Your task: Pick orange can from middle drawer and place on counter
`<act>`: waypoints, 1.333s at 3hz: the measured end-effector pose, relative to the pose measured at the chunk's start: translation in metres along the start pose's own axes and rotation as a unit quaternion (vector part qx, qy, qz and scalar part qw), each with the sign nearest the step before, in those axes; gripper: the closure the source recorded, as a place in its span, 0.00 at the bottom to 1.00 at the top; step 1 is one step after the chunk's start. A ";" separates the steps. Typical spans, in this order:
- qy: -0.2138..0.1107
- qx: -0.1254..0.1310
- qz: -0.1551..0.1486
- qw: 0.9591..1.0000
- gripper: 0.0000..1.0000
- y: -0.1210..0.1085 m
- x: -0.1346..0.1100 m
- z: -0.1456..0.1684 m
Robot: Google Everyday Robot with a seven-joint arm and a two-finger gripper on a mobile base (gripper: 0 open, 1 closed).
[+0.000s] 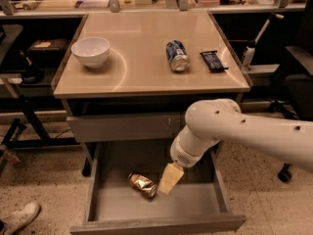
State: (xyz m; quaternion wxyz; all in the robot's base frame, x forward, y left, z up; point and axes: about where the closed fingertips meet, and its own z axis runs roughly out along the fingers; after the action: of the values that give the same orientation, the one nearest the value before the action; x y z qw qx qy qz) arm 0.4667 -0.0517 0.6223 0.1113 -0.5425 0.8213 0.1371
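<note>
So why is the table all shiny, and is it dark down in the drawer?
In the camera view, light glares off the glossy counter, leaving a bright curved streak beside the white bowl; the back of the middle drawer lies in shadow under the cabinet, but the orange can glints, right beside the gripper hanging over the drawer floor.

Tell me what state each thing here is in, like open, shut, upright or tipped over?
middle drawer: pulled open.
orange can: lying on its side in the middle drawer.
upper drawer: shut.
blue can: on its side on the counter.
bowl: upright.
gripper: lowered into the middle drawer, just right of the orange can.
</note>
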 end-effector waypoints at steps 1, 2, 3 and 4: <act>-0.023 -0.014 0.012 1.000 0.00 -0.007 -0.009 0.034; -0.025 -0.016 0.014 0.999 0.00 -0.007 -0.008 0.039; -0.026 -0.026 0.013 0.999 0.00 -0.004 -0.008 0.052; -0.046 -0.039 0.023 0.998 0.00 -0.004 -0.011 0.089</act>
State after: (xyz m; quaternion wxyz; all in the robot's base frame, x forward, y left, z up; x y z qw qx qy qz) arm 0.4781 -0.0131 0.5417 0.1243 -0.5207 0.8215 0.1962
